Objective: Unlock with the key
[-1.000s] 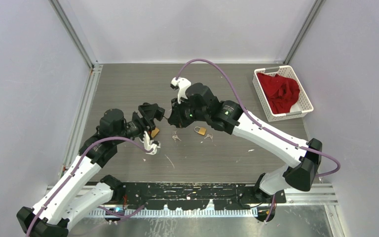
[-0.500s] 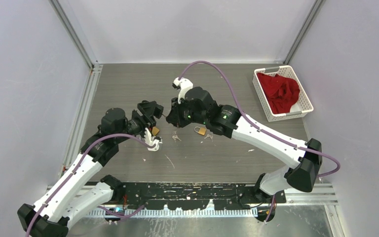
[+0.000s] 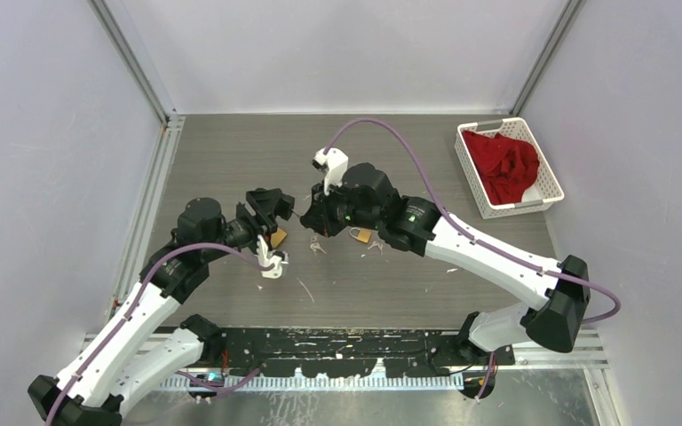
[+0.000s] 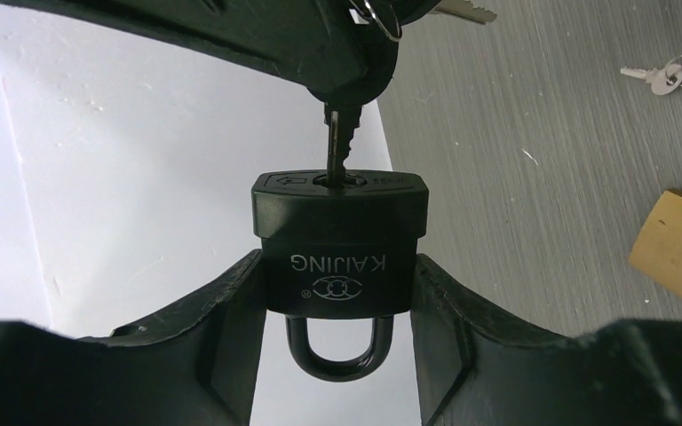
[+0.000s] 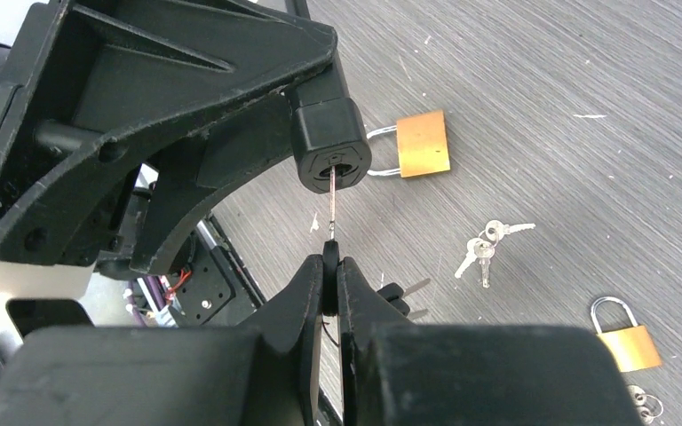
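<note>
My left gripper [image 4: 339, 293] is shut on a black padlock [image 4: 339, 240] marked KAIJING, held above the table with its shackle [image 4: 333, 353] towards the wrist and closed. My right gripper [image 5: 330, 266] is shut on the black head of a key [image 5: 332, 202]. The key's blade is partly in the keyhole on the padlock's end face [image 5: 330, 142]. In the top view the two grippers meet near the table's middle left, around the padlock [image 3: 291, 211]. In the left wrist view the key [image 4: 340, 142] stands straight up out of the lock.
Two brass padlocks lie on the table, one [image 3: 360, 235] right of the grippers and one [image 3: 278, 237] under the left gripper. One loose key bunch lies between them, another right of the right padlock. A white basket [image 3: 546, 182] with red cloth stands at the back right.
The right arm has shifted slightly right and nearer, but both grippers have hardly moved. The key stays at the keyhole and both grippers stay shut.
</note>
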You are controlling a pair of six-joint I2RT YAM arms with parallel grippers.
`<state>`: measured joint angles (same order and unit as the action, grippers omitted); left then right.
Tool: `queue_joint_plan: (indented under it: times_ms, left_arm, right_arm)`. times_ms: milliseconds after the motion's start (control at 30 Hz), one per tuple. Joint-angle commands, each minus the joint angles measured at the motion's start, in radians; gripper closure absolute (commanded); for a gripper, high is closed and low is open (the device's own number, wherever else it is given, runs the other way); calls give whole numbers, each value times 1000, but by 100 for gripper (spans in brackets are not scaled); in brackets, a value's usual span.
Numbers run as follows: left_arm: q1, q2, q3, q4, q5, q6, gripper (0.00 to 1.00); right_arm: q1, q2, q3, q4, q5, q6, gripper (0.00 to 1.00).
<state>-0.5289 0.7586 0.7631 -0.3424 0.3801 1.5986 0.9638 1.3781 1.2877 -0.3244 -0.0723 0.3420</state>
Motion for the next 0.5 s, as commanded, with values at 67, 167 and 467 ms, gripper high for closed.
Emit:
queue_joint_plan:
  times_ms: [67, 167, 467]
  left_arm:
    - [-34, -73, 50, 58, 287, 14, 100]
    - [-34, -71, 41, 58, 273, 37, 100]
    - [-35, -52, 33, 43, 247, 103, 100]
  right_arm:
    - [-7, -64, -3, 271, 19, -49, 99]
    - [-7, -52, 8, 256, 55, -16, 99]
    - [-7, -5, 52, 224, 124, 39, 99]
